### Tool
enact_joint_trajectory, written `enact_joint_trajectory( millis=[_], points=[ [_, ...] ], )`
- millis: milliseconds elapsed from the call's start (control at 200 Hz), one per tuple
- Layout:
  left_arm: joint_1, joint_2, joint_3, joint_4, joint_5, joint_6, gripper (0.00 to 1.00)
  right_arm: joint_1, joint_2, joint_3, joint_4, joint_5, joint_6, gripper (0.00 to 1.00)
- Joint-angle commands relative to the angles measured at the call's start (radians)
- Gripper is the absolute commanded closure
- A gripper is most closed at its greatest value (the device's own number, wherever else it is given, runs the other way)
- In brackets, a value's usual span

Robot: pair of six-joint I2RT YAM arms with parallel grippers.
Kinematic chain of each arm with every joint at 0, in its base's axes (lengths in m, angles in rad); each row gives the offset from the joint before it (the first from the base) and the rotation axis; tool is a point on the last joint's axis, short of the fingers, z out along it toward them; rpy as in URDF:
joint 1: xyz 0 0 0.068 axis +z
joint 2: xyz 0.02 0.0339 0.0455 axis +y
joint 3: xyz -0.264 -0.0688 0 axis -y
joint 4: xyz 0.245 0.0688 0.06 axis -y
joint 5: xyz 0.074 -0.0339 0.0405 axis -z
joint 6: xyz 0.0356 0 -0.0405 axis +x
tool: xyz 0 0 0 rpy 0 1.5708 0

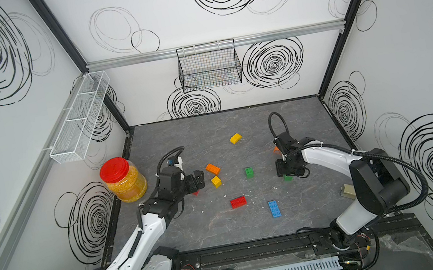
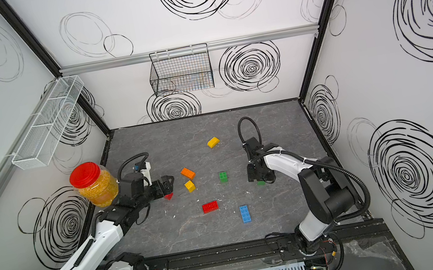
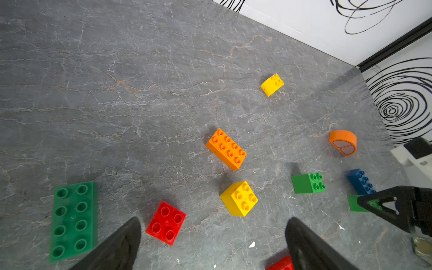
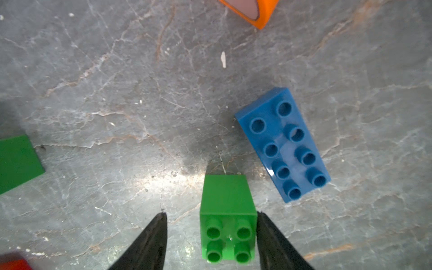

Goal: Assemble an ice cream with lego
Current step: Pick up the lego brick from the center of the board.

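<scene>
Plastic lego [image 1: 212, 169] lies loose across the grey table [image 1: 179, 136] — no two bricks joined, so the whole ice cream is left to build. At nine o'clock the left gripper [image 3: 214, 222] hangs spread wide, empty, near a red square brick [image 3: 166, 223]. At three o'clock the right gripper [image 4: 211, 214] straddles a green four-stud brick [image 4: 228, 210] — one finger [image 4: 273, 240] touching, not yet clamped.

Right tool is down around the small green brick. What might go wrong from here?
1. The green brick sits off-centre in the right tool: one finger touches it, the other stands clear. Closing may shove or twist it rather than grip it.
2. The blue brick lies close beside that touching finger; a skewed lift might knock it.
</scene>
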State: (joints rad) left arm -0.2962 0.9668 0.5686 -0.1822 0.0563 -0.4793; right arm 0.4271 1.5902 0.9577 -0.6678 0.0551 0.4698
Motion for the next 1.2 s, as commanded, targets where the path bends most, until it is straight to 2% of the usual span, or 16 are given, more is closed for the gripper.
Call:
enact_joint_trajectory(
  millis=[0, 570, 856, 976, 1031, 1196],
  points=[
    [-0.004, -0.013, 0.013, 0.001, -0.013, 0.019, 0.01, -0.004, 0.009, 0.023, -0.029, 0.024, 0.018, 0.39],
    [0.005, -0.017, 0.011, -0.002, -0.003, 0.018, 0.01, -0.004, 0.031, 0.032, -0.037, 0.042, 0.024, 0.60],
    [0.046, -0.014, 0.000, 0.017, 0.051, 0.004, 0.01, 0.021, 0.023, 0.071, -0.075, 0.041, 0.038, 0.83],
    [0.089, -0.012, -0.006, 0.029, 0.102, -0.005, 0.01, 0.063, 0.005, 0.116, -0.116, 0.041, 0.065, 0.93],
    [0.108, -0.009, -0.006, 0.029, 0.128, -0.005, 0.01, 0.090, -0.001, 0.148, -0.136, 0.040, 0.085, 1.00],
    [0.148, 0.010, 0.003, 0.017, 0.187, 0.016, 0.01, 0.192, 0.012, 0.262, -0.181, 0.038, 0.142, 1.00]
  ],
)
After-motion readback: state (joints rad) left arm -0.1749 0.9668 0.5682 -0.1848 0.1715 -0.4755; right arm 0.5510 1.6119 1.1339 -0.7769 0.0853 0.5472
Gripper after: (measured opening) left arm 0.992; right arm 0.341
